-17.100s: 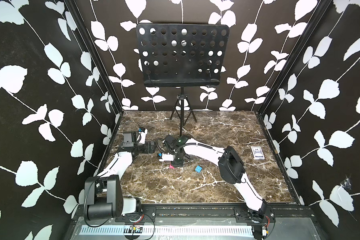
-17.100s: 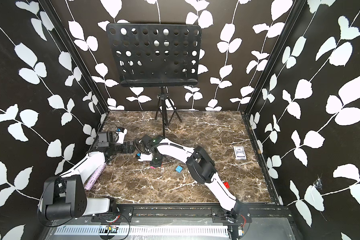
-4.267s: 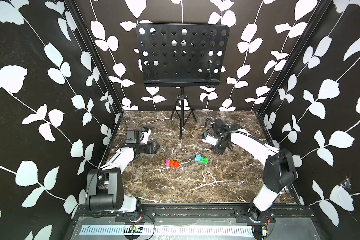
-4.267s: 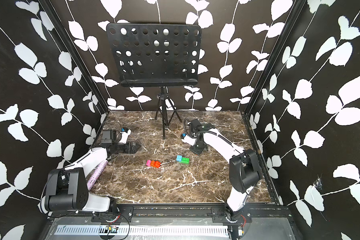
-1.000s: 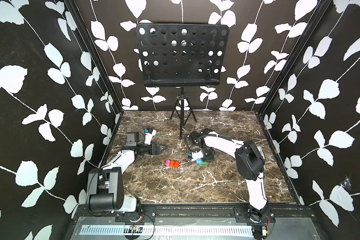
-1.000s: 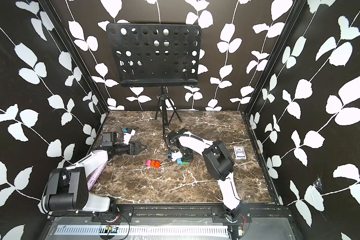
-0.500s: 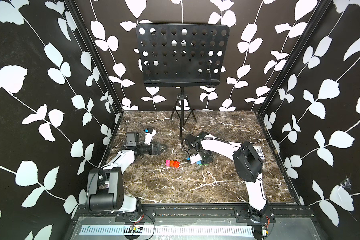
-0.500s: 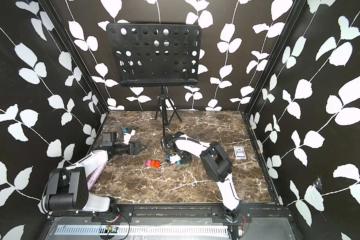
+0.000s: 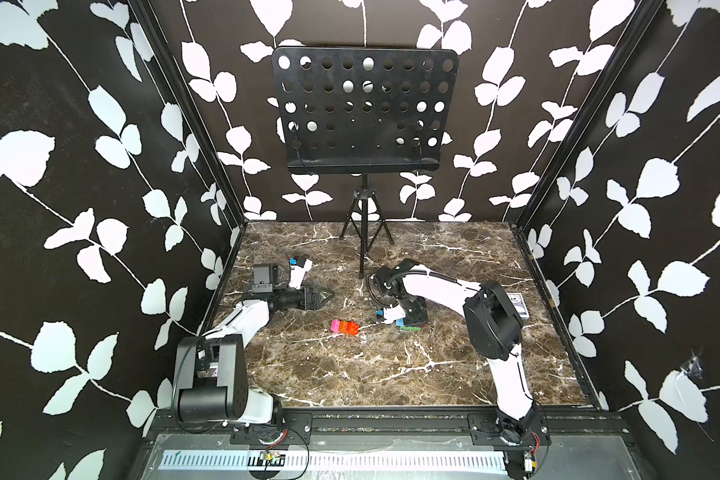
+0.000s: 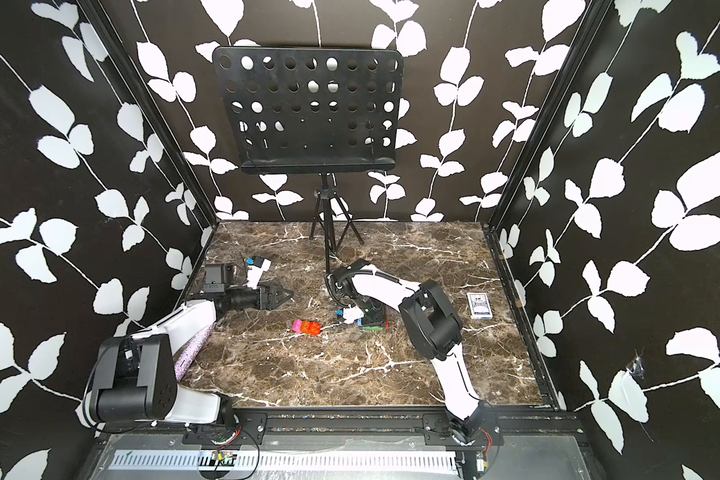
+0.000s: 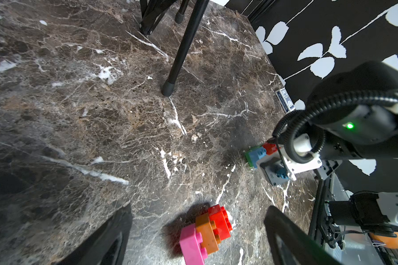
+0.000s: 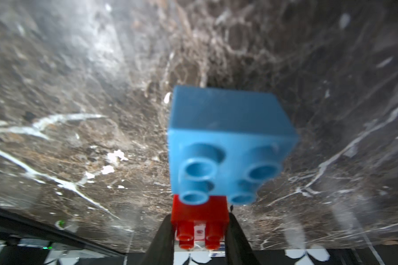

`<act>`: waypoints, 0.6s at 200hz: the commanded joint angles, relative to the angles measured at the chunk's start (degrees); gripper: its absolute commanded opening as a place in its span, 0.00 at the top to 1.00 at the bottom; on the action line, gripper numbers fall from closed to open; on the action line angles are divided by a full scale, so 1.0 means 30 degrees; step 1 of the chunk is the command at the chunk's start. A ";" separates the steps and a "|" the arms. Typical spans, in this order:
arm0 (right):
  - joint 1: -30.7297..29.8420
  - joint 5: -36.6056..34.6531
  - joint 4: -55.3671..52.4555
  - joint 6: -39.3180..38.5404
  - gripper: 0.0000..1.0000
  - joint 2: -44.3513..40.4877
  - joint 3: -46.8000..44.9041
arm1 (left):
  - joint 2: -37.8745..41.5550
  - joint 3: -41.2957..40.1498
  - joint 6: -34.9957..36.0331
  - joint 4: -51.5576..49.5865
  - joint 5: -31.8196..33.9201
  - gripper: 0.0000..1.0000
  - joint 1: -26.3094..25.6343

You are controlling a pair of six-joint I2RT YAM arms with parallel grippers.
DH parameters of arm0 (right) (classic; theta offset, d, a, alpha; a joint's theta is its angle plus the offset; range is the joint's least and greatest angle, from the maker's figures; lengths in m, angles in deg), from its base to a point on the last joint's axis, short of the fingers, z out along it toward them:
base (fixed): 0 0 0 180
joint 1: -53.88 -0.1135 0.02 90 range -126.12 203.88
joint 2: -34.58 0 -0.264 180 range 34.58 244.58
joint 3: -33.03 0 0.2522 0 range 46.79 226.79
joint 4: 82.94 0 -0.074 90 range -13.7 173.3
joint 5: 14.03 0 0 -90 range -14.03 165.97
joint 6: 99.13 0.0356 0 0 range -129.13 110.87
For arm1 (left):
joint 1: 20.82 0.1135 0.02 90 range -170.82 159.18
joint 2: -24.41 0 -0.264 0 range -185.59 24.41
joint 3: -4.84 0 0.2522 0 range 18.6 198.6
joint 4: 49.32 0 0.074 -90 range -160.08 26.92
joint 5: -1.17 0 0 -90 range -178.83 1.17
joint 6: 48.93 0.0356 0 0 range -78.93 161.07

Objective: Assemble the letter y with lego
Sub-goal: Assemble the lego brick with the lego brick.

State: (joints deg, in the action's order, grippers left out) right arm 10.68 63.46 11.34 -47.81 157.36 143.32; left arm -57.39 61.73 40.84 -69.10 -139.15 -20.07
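top views: brown marble table [image 9: 350, 374], boxed by black walls [image 9: 80, 166] with white leaves; music stand [image 9: 364, 112] at the back, card deck [image 10: 479, 305] near the right edge. a pink-orange-red stack [image 9: 345, 327] lies mid-table; the right gripper [image 9: 412, 318] is down on the green bar [image 9: 412, 328] beside it. left wrist: left gripper [image 11: 198, 207] hovers spread near the stack. right wrist: fingers [image 12: 161, 241] pinch the red brick [image 12: 199, 213], which touches the blue brick [image 12: 228, 137].

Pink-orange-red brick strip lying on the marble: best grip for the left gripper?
Likely the orange middle brick, fingers across the strip's narrow width, from above: it lies flat, apart from the other bricks, and a centre hold balances both ends.
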 commanded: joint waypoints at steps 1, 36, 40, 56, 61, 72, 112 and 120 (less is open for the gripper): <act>0.0446 0.1486 0.0273 0.1470 0.89 0.1663 -0.0420 | 0.0139 -0.0159 0.0129 -0.0014 -0.0135 0.08 0.0056; 0.0371 0.0643 0.0780 0.1046 0.89 0.1089 -0.1441 | 0.0072 -0.0149 0.0144 0.0014 -0.0116 0.08 0.0061; 0.0347 0.0558 0.0852 0.1013 0.89 0.1057 -0.1488 | 0.0079 -0.0141 0.0147 0.0004 -0.0115 0.08 0.0046; 0.0297 0.0670 0.0946 0.0994 0.89 0.0944 -0.1468 | 0.0046 -0.0149 0.0133 0.0007 -0.0130 0.08 0.0058; 0.0302 0.0747 0.1009 0.0997 0.89 0.0893 -0.1393 | 0.0050 -0.0155 0.0115 0.0033 -0.0129 0.08 0.0070; 0.0307 0.0941 0.0976 0.0997 0.89 0.0827 -0.1149 | 0.0042 -0.0158 0.0090 0.0044 -0.0177 0.08 0.0050; 0.1113 0.1079 0.0402 0.1422 0.89 -0.0214 -0.1142 | -0.0064 -0.0140 0.0066 0.0115 -0.0049 0.09 -0.0208; 0.1435 0.1146 0.0385 0.1571 0.88 -0.0624 -0.1640 | -0.0125 -0.0119 0.0073 0.0102 0.0016 0.10 -0.0410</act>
State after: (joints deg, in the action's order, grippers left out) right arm 12.17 63.98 11.23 -44.53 156.64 141.90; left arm -57.43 61.73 40.81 -69.08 -139.13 -20.26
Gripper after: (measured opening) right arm 0.303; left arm 0.906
